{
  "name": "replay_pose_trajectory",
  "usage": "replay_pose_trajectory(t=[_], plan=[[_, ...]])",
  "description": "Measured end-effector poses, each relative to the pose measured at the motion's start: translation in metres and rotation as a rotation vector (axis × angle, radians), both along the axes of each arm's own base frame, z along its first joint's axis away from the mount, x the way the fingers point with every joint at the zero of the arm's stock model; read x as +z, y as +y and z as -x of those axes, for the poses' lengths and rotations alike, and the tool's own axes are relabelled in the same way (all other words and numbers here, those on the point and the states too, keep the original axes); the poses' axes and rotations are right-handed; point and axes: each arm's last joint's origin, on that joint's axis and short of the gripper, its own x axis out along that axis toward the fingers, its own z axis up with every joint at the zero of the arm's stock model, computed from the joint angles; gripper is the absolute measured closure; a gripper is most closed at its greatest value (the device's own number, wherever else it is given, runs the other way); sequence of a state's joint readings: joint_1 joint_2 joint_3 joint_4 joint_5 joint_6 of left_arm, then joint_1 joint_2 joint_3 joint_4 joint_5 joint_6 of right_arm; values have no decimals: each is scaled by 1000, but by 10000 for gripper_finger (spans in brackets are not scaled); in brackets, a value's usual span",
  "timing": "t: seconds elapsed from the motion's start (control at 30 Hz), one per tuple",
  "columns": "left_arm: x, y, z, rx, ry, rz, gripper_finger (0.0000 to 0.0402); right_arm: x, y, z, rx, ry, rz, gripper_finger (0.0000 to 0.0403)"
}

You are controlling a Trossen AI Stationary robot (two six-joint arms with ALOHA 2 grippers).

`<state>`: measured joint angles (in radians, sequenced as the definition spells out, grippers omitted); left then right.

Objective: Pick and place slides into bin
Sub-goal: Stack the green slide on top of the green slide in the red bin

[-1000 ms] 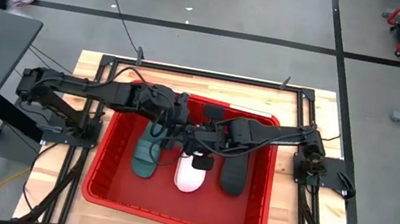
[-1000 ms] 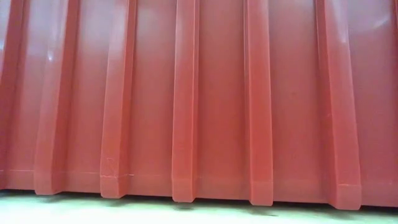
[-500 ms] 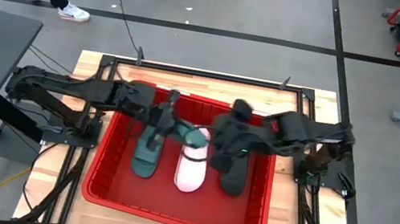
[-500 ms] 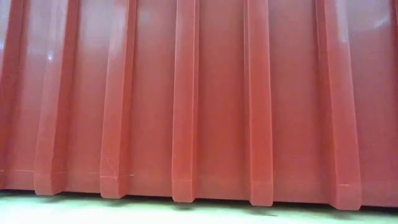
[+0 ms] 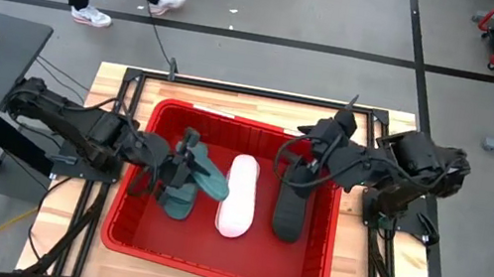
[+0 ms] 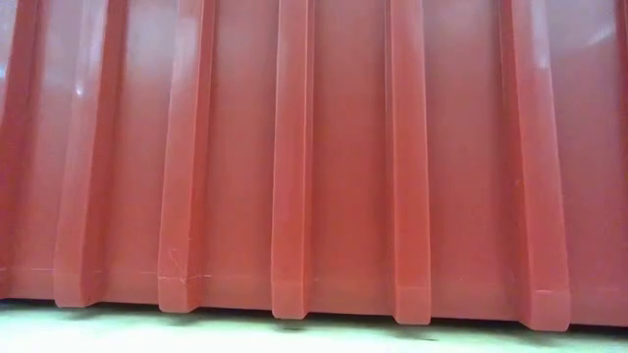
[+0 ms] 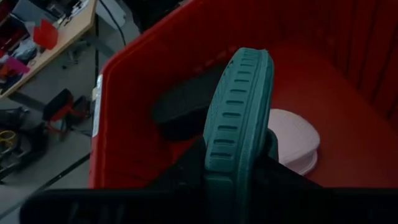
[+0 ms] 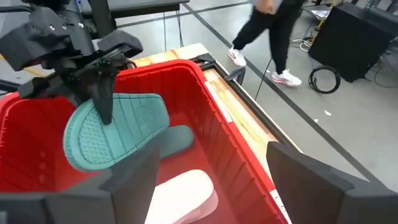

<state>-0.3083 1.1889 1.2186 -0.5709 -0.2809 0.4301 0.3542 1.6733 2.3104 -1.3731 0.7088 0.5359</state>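
Lifted clear since half a second ago: one teal slide (image 5: pixel 205 177) clamped on edge in the left tool (image 5: pixel 184 163), sole turned out, above the other teal slide (image 5: pixel 178 203) inside the bin (image 5: pixel 210 271), white slide (image 5: pixel 238 196) and black slide (image 5: pixel 290 204) lying alongside. Right tool (image 5: pixel 316 158) pulled back to the bin's far rim, fingers spread, nothing held. Bare red floor on the near side, walls well apart, so an easy drop looks likely.

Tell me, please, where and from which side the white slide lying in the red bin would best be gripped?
Probably across its bare narrow end, pincer coming straight down. The white slide lies flat and lengthwise in the bin. A teal slide held in the left pincer crowds its left side, and a black slide lies apart on its right.
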Motion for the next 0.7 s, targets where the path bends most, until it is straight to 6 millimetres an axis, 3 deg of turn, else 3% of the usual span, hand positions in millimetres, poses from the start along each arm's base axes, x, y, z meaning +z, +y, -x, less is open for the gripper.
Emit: replay_pose_trajectory(t=[0.17,0.3,0.5,0.7], plan=[[-5,-2,0,-12,-15,-12,330,-3,1,-4,-25,-7,-30,103],[-36,3,12,-15,-15,-30,330,-5,1,-7,-56,-22,-66,103],[-65,9,30,-73,-215,-114,331,-8,-1,-9,-103,-38,-87,103],[-98,21,45,-63,-185,-163,332,-8,-8,-10,-172,-61,-106,103]])
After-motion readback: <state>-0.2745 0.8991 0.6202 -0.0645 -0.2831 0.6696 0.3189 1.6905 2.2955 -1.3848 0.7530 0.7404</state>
